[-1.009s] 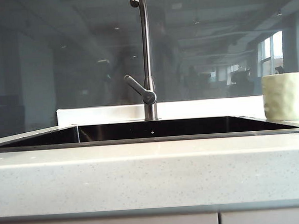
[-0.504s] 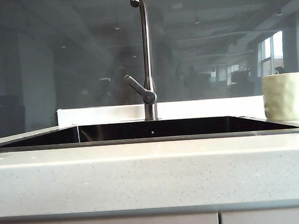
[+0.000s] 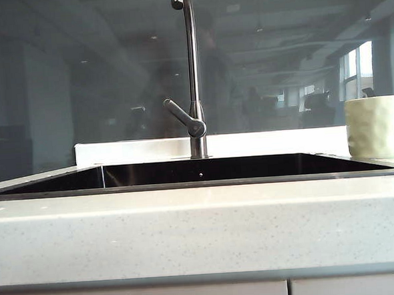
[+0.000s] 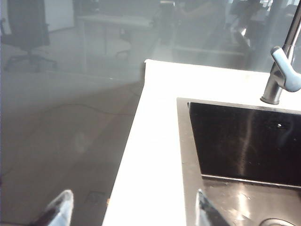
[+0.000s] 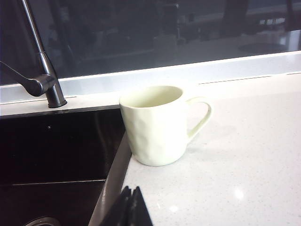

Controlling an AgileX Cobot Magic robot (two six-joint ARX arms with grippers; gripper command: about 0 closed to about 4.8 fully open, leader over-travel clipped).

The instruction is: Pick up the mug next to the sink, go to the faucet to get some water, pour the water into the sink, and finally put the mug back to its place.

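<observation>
Seeing the mug sitting back beside the sink, I'm judging everything is done; left gripper is gaping, right gripper pinched together.

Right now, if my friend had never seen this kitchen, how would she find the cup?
Find the big black sink in the white counter. Beside its right corner, on the counter, stands the mug, upright. It is the only pale yellow thing there, dimpled, with a handle pointing away from the sink, unlike the tall steel faucet.
</observation>
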